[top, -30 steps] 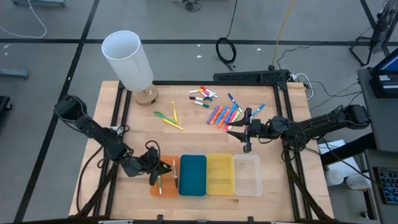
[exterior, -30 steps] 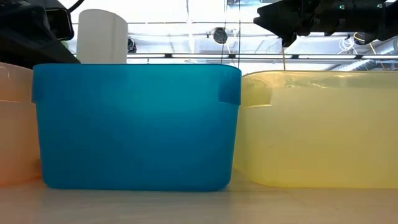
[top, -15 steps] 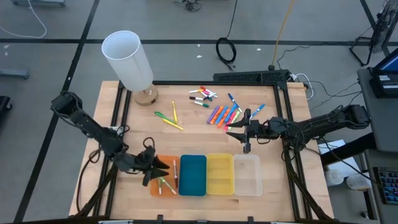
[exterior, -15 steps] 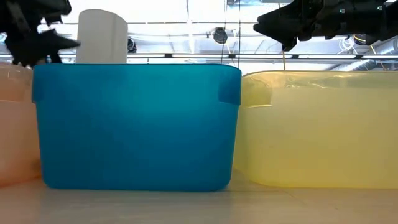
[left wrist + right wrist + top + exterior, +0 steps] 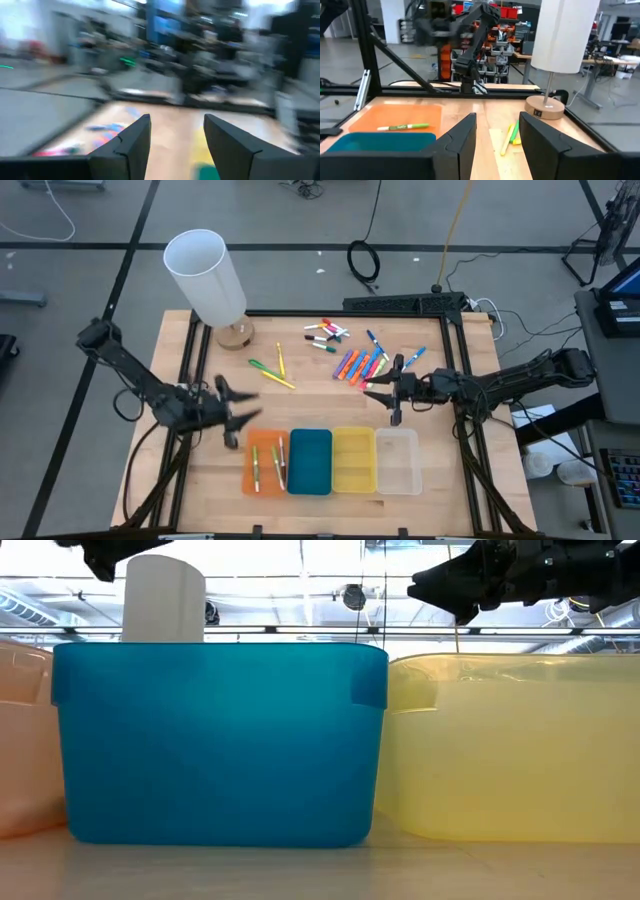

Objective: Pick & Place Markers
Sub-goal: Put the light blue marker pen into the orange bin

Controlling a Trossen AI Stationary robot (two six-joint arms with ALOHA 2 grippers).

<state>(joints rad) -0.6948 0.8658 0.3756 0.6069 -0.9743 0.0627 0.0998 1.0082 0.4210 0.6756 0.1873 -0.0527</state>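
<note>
Left tool (image 5: 235, 412): jaws parted, nothing between them; poised above the table (image 5: 215, 480) just beyond the far left corner of the orange tray (image 5: 264, 463).

Orange tray, nearest this tool: holds two green markers (image 5: 277, 463) and one more pen, lying lengthwise on its floor.

Blue tray (image 5: 310, 461), yellow tray (image 5: 353, 461), clear tray (image 5: 398, 462): set in a touching row running away from the left tool toward the right arm's side. All empty.

Right tool (image 5: 395, 393): jaws parted, gripping nothing; held over the table just beyond the far edge of the clear tray, between that tray and the main group of markers.

Orange, pink and blue markers (image 5: 360, 364): a loose fan on the table, right beside the right tool on its far side.

Small cluster of mixed markers (image 5: 325, 333): farther off, toward the table's far edge.

Green and yellow markers (image 5: 270, 370): loose on the table, between the two tools, nearer the lamp.

White lamp (image 5: 207, 277): round wooden base, at the far left corner, well apart from both tools.
</note>
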